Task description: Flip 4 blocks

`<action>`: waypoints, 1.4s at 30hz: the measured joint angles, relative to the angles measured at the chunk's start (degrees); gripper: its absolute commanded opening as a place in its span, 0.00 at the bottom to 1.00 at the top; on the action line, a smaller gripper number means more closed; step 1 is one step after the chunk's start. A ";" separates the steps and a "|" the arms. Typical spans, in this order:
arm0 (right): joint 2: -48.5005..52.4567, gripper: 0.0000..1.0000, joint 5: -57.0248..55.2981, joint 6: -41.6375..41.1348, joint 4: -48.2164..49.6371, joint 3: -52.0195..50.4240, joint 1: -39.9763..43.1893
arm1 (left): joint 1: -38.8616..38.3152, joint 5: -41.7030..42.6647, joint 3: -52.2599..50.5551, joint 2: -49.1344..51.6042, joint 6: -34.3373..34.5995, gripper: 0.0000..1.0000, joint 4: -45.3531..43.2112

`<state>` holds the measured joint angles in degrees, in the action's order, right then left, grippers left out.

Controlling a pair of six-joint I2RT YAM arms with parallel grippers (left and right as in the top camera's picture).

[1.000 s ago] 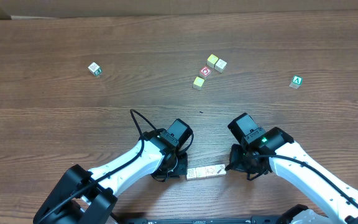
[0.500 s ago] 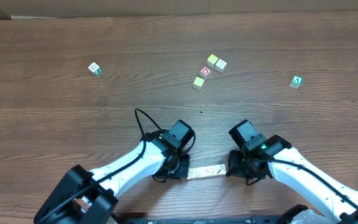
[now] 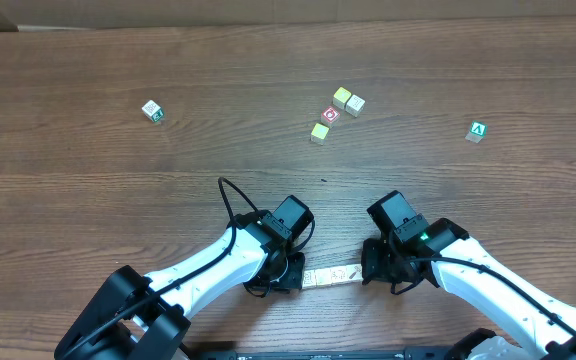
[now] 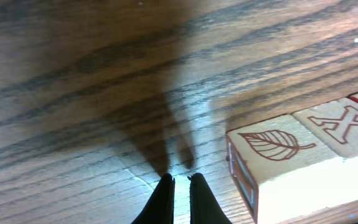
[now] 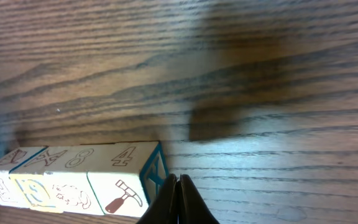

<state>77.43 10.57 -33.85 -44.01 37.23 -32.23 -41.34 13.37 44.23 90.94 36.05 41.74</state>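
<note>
Both arms are seen drawn inward since a second ago. The right tool [image 3: 373, 268] is shifted leftward toward the row of four blocks [image 3: 330, 275], and the left tool [image 3: 290, 272] is brought slightly lower, closer to the row's other end. The row itself is found in the same place as before, laid end to end near the front edge of the surface [image 3: 268, 60], between the two tools.

In the left wrist view, the left tool's fingers are seen pressed almost together, with only a thin slit between them and nothing pinched. Their tips are held low over the wood, just beside the leaf-marked block [image 4: 269, 144] at the row's end. Next to that block an X-marked face is partly shown.

In the right wrist view, the right tool's fingers are pressed together with nothing between them. Their tips are set right at the end of the block marked 4 [image 5: 126, 155], whose side carries a hammer print. Whether that block is touched cannot be told. One pale yellow side face is shown further along the row.

Well apart, toward the back of the surface, a red-faced cube [image 3: 330, 114] is grouped with two pale cubes [image 3: 341, 97] and a yellowish cube [image 3: 319, 131]. A lone cube [image 3: 151, 110] is placed far to the left, and a green-faced cube [image 3: 478, 130] far to the right.
</note>
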 measured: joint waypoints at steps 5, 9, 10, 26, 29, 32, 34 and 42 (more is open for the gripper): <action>0.04 0.04 1.03 0.22 0.57 -0.66 0.00 | 0.00 0.92 0.00 0.00 0.66 0.04 -0.04; 1.11 0.04 1.88 0.22 1.79 -0.66 0.00 | 0.00 1.55 0.00 0.00 1.31 0.04 -0.26; 1.79 0.04 2.16 0.24 2.14 -0.66 0.00 | 0.00 1.66 0.00 0.00 1.42 0.04 -0.31; 4.39 0.04 3.87 -1.53 3.41 -0.66 0.00 | 0.00 3.45 0.00 0.00 2.60 0.04 -1.92; 4.39 0.04 4.07 -1.51 3.48 -0.68 -0.02 | -0.07 3.61 0.00 0.00 3.45 0.04 -2.01; 4.39 0.04 3.98 -1.55 3.52 -0.68 -0.24 | -0.04 3.56 0.00 0.00 4.50 0.04 -2.38; 4.39 0.04 3.72 -1.64 3.52 -0.68 -0.63 | -0.04 3.50 0.00 0.00 4.94 0.04 -2.43; 4.39 0.04 3.82 -2.45 3.48 -0.68 -1.66 | -0.07 0.94 0.00 0.00 5.81 0.04 -2.80</action>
<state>81.82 14.39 -36.29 -40.53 36.56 -33.89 -41.41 14.31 44.23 90.94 41.87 38.94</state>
